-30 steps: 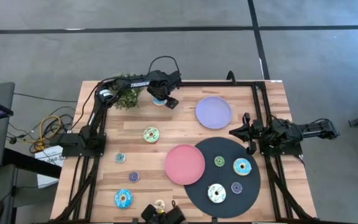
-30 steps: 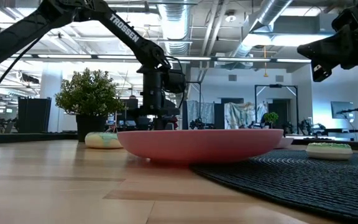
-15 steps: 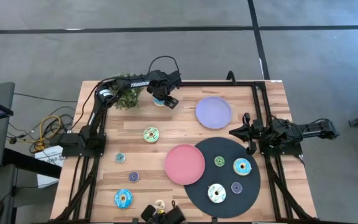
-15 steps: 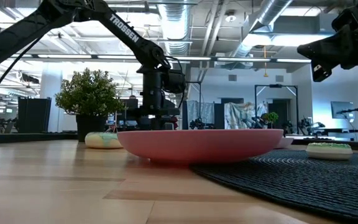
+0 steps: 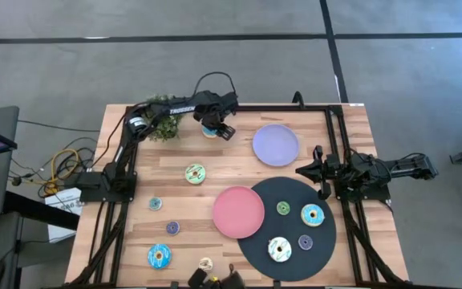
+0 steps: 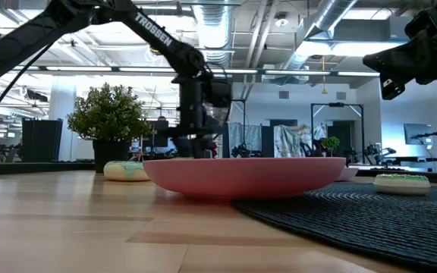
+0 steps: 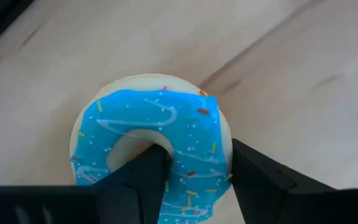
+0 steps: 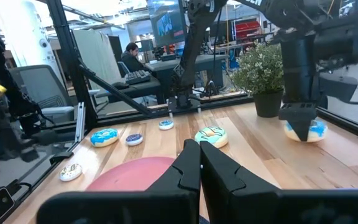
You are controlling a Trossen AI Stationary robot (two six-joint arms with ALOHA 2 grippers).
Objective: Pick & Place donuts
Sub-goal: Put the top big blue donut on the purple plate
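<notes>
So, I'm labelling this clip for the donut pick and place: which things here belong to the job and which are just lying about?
Part of the job:
- blue donut, one finger of the left gripper in its hole, one outside its rim
- donuts on the wood, e.g. green donut
- donuts on the black disc
- pink plate
- lilac plate

Lying about:
- potted plant
- right gripper, shut, waiting at the table's right edge

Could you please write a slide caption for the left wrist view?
Left hand closing on a blue donut, one finger through its hole, on the wooden table.
</notes>
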